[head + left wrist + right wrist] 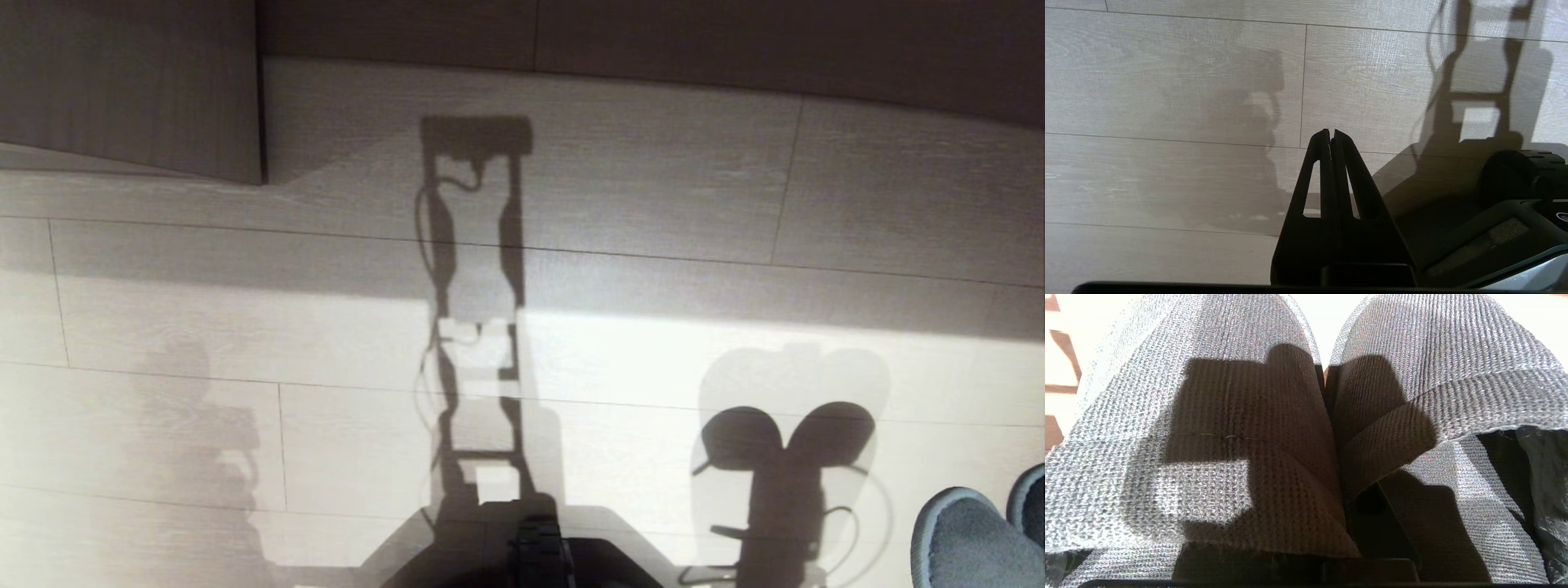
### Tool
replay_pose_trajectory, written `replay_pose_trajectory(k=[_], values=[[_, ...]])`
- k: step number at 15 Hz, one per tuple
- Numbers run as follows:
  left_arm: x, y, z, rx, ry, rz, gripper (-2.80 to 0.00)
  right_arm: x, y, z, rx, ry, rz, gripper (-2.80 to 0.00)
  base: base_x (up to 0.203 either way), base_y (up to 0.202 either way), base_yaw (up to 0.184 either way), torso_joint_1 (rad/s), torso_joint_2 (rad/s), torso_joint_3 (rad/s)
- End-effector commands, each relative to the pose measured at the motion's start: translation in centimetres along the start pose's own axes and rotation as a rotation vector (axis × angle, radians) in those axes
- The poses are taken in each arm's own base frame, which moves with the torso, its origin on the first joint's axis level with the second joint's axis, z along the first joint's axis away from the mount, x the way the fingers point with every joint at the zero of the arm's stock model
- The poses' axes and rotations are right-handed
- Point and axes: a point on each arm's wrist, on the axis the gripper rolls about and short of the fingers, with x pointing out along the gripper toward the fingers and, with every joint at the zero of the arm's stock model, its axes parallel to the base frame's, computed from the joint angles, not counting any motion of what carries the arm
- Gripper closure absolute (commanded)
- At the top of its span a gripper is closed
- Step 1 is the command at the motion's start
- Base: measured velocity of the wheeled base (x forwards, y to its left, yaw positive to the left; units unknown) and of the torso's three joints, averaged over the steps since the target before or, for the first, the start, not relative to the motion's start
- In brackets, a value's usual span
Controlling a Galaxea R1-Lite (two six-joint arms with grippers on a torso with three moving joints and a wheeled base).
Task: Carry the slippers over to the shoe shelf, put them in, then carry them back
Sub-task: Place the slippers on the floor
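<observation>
Both grey-blue knitted slippers fill the right wrist view, side by side with toes pointing away. My right gripper is shut on their pinched inner edges, and the fabric hides most of it. One dark finger shows under the right slipper's strap. In the head view only the slippers' toes show, at the lower right corner above the floor. My left gripper is shut and empty, hanging over bare floor. I cannot tell whether the wood-grain board at the far left belongs to the shoe shelf.
Pale wood-plank floor spreads ahead, crossed by my own shadow and the shadow of the held slippers. A darker band runs along the far edge. My black base sits at the bottom centre and its edge shows beside the left gripper.
</observation>
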Motion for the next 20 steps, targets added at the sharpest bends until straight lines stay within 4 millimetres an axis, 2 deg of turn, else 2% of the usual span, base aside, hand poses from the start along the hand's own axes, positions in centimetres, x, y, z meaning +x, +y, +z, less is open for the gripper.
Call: replay_pose_trajectory(k=[1,2,4,7,8,9,12,15,16,18,20], values=[[0.0,0.0,0.0,-0.001,0.001,0.0,0.0,0.0,0.0,0.0,-0.001,-0.005,-0.001,0.0,0.0,0.0,0.0,0.0,0.0,0.0],[0.0,0.0,0.0,-0.002,0.001,0.0,0.0,-0.1,0.0,0.2,-0.005,0.009,-0.003,0.0,0.0,0.0,0.0,0.0,0.0,0.0],[0.0,0.0,-0.1,-0.001,0.002,0.0,0.0,-0.8,0.0,3.2,-0.005,0.04,-0.003,0.0,0.0,0.0,0.0,0.0,0.0,0.0],[0.0,0.0,-0.1,-0.001,0.002,0.0,0.0,0.4,0.1,7.1,0.007,0.116,-0.002,0.0,0.0,0.0,0.0,0.0,0.0,0.0],[0.0,0.0,-0.1,-0.001,0.002,0.0,0.0,1.4,0.1,8.3,0.008,0.122,-0.001,0.0,0.0,0.0,0.0,0.0,0.0,0.0],[0.0,0.0,0.0,-0.001,0.001,0.0,0.0,3.3,0.1,9.7,0.007,0.151,0.0,0.0,0.0,0.0,0.0,0.0,0.0,0.0],[0.0,0.0,-0.1,-0.001,0.002,0.0,0.0,11.4,0.3,13.2,-0.016,0.206,0.029,0.0,0.0,0.0,0.0,0.0,0.0,0.0],[0.0,0.0,-0.1,-0.001,0.002,0.0,0.0,18.9,0.6,17.0,-0.044,0.074,0.074,0.0,0.0,0.0,0.0,0.0,0.0,0.0],[0.0,0.0,-0.1,-0.001,0.002,0.0,0.0,20.6,0.7,18.5,-0.052,-0.001,0.085,0.0,0.0,0.0,0.0,0.0,0.0,0.0],[0.0,0.0,0.0,-0.001,0.001,0.0,0.0,24.6,0.8,19.2,-0.062,-0.071,0.093,0.0,0.0,0.0,0.0,0.0,0.0,0.0],[0.0,0.0,-0.1,-0.001,0.002,0.0,0.0,27.6,0.8,19.6,-0.07,-0.194,0.093,0.0,0.0,0.0,0.0,0.0,0.0,0.0]])
